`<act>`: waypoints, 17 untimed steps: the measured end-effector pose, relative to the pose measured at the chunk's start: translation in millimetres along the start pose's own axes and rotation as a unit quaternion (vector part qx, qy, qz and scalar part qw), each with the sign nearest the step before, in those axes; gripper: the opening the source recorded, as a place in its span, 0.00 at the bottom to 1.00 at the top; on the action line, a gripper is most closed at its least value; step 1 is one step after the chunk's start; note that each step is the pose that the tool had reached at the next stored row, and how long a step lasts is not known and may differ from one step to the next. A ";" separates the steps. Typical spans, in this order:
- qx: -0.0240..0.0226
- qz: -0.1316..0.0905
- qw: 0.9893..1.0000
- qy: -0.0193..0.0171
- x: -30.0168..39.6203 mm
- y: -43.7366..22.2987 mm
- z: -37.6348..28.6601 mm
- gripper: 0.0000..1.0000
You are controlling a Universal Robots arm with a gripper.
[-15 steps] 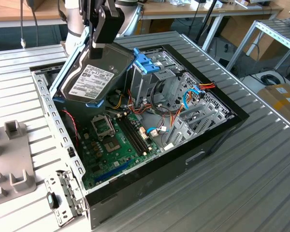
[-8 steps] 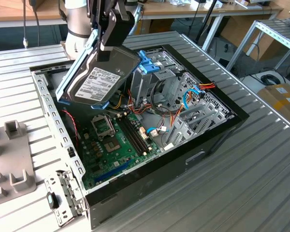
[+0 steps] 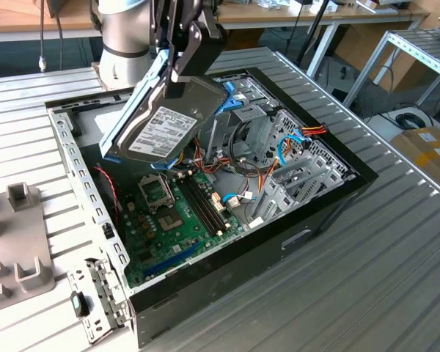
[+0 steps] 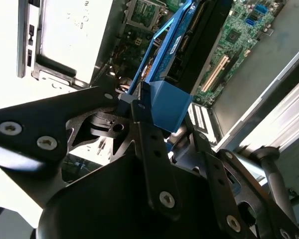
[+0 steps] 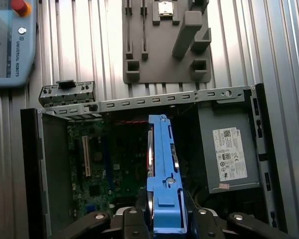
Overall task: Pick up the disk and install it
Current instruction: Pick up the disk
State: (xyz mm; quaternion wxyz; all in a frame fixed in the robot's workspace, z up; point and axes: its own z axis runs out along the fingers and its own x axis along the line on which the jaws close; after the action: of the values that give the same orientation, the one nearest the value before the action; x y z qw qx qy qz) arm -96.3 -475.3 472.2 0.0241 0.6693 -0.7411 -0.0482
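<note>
Under my fingers (image 3: 183,62) lies the open computer case (image 3: 279,246), its black walls resting on the ribbed aluminium tabletop (image 3: 396,271). Straight below the fingers I see the green motherboard (image 3: 169,220). Off to one side of them stands the bare metal drive cage (image 3: 297,176), and a tangle of red, orange and blue cables (image 3: 231,165) lies between that cage and what I am carrying, close to its lower edge. In the first wrist view a grey power supply (image 5: 229,154) with a white label sits in the case on the other side of the fingers. Outside the case, well apart from the fingers, a grey fixture plate (image 3: 15,246) and a small perforated metal bracket (image 3: 95,297) lie on the tabletop. The disk (image 3: 165,121) is a flat silver hard drive with a white, black-printed label on its face and a blue plastic frame around its edges. It hangs tilted from the fingers, in the air above the motherboard, touching nothing in the case that I can see. The fingers are clenched on the blue frame at the disk's upper end, one black finger on each side of it in both wrist views.
</note>
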 end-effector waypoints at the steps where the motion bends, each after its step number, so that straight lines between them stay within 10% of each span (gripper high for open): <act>1: 0.000 0.000 1.000 0.000 1.2 -2.2 -0.3 0.37; 9: -0.002 0.000 1.000 0.000 6.3 -17.9 -2.1 0.37; 17: -0.015 0.001 1.000 0.002 18.9 -50.0 -5.9 0.37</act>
State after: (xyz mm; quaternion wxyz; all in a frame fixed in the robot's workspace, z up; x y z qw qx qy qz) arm -48.2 -499.2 472.3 0.0356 0.6684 -0.7407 -0.0585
